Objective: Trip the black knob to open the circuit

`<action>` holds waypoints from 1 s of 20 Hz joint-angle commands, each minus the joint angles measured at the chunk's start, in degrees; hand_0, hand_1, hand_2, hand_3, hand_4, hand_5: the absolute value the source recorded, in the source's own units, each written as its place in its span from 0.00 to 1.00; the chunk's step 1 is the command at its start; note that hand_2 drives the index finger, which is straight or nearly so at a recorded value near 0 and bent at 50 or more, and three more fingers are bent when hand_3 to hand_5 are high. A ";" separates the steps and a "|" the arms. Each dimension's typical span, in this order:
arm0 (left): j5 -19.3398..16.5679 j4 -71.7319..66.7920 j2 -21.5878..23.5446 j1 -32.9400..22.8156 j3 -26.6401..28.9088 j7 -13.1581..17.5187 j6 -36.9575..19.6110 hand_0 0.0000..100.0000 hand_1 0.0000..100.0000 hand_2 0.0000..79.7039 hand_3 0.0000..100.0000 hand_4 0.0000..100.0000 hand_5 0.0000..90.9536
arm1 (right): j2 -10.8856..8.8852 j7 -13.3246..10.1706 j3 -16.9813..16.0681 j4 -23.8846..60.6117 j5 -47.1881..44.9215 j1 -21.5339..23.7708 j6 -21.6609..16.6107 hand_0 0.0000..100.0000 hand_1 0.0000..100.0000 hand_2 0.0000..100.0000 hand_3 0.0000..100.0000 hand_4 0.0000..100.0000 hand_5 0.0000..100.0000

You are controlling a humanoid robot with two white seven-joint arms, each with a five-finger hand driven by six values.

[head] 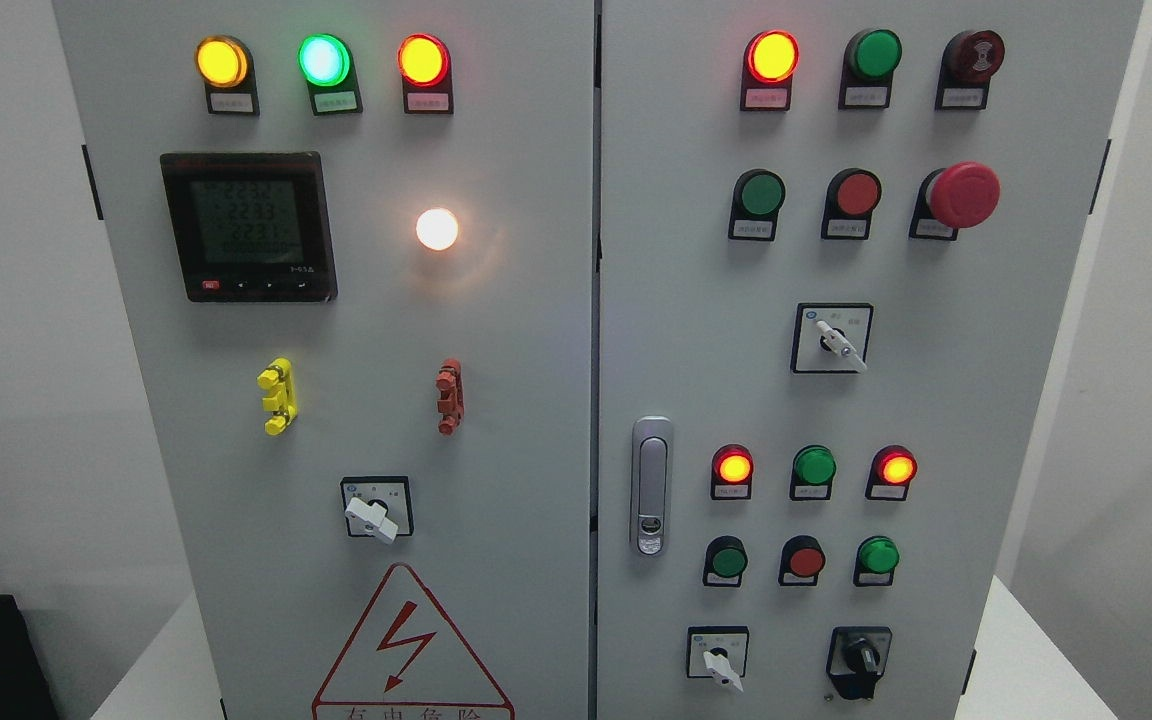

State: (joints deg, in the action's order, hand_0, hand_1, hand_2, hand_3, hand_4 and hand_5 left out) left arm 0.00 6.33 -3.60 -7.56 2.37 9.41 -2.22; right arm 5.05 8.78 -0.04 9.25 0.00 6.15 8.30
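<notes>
A grey two-door electrical cabinet [556, 400] fills the view, its left door carrying a digital power meter [248, 226], a row of lit amber, green and red lamps, a glowing white lamp [437, 229] and a white-handled selector [373, 517] above a lightning warning triangle [411, 645]. The right door holds more lamps and buttons, a red mushroom emergency stop [963, 194], a silver door latch [651, 485] and two further white selectors. The black knob [858, 660] sits at the lower right of the right door, below the bottom row of buttons, its handle roughly upright. Judging by that and the lit lamps, the trip is not yet done; the whole task appears to remain. Neither robot hand shows anywhere, so their pose and finger state cannot be told.
</notes>
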 commanded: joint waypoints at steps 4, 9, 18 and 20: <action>-1.32 0.00 0.00 0.00 0.00 0.00 0.03 0.12 0.39 0.00 0.00 0.00 0.00 | -0.04 -0.43 -1.19 -0.03 0.09 0.00 -0.12 0.00 0.12 0.00 0.00 0.00 0.00; -1.32 0.00 0.00 0.00 0.00 0.00 -0.06 0.12 0.39 0.00 0.00 0.00 0.00 | -0.04 -0.26 -1.10 -0.03 0.09 0.09 -1.26 0.00 0.12 0.00 0.00 0.00 0.00; -1.32 0.00 0.00 0.00 0.00 0.00 0.02 0.12 0.39 0.00 0.00 0.00 0.00 | -0.04 -0.96 -1.98 0.76 0.00 -1.84 -5.22 0.00 0.11 0.00 0.00 0.00 0.00; -1.32 0.00 0.00 0.00 0.00 0.00 -0.06 0.12 0.39 0.00 0.00 0.00 0.00 | -0.04 -1.83 -1.98 1.90 -0.18 -2.11 -5.39 0.00 0.11 0.00 0.00 0.00 0.00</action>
State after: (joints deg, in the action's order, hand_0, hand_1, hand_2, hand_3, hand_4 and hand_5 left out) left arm 0.00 6.33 -3.60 -7.56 2.37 9.40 -1.95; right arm 4.96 8.04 -0.43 9.69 0.00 5.11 3.46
